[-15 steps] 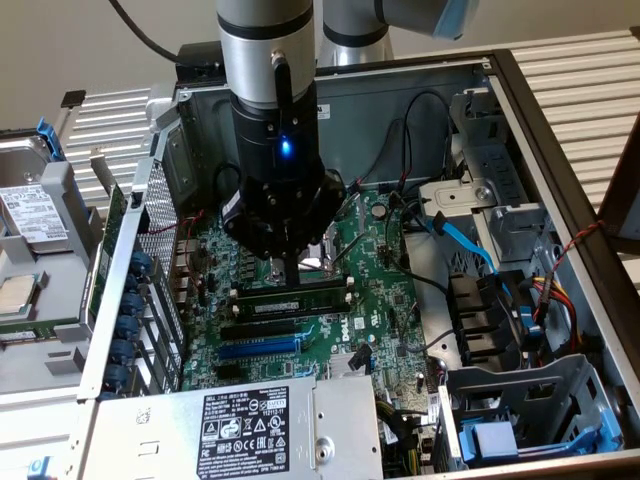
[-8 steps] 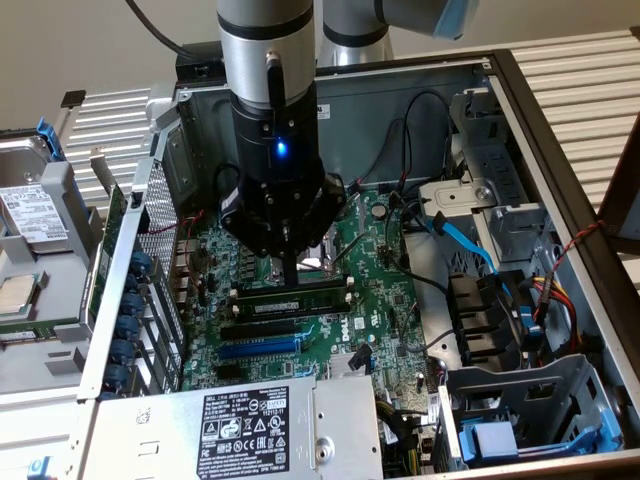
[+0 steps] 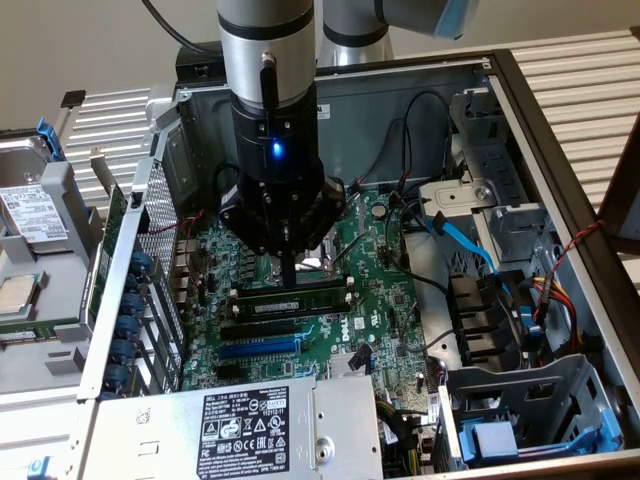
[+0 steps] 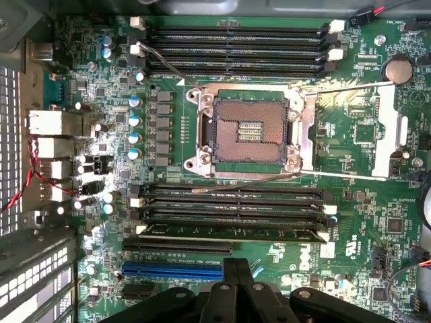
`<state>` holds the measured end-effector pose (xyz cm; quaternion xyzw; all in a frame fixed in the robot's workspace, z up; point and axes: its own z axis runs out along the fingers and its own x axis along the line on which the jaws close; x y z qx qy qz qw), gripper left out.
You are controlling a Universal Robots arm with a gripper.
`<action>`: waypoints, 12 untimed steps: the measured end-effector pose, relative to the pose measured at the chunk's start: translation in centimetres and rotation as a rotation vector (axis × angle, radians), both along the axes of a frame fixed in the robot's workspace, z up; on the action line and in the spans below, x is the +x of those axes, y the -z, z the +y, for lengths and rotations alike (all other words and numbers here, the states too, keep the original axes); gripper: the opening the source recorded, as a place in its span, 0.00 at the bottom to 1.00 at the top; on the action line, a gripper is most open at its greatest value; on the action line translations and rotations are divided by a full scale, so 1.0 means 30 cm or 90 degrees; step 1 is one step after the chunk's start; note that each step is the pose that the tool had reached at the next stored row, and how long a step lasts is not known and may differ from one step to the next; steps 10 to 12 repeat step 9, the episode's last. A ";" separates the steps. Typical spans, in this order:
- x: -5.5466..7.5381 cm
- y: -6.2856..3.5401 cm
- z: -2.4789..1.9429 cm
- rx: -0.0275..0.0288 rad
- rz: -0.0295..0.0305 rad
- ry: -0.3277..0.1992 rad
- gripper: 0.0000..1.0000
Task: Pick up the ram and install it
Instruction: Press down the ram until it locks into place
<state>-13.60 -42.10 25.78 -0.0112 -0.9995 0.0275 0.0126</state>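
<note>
Pincer point(image 3: 288, 268) closed and empty, fingertips poised right above the ram point(image 3: 292, 297) lying in its black slot beside the CPU socket point(image 4: 248, 130), and if one end sits high, any uneven press could cock it or strain the motherboard point(image 4: 350, 128).

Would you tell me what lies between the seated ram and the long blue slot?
In the wrist view, one long black slot lies between the ram and the blue slot.
</note>
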 end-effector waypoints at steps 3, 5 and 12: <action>0.000 0.000 0.000 0.0010 0.0000 0.013 0.11; 0.000 0.000 0.000 0.0014 -0.0001 0.013 0.11; 0.000 0.000 0.000 0.0013 0.0000 0.013 0.11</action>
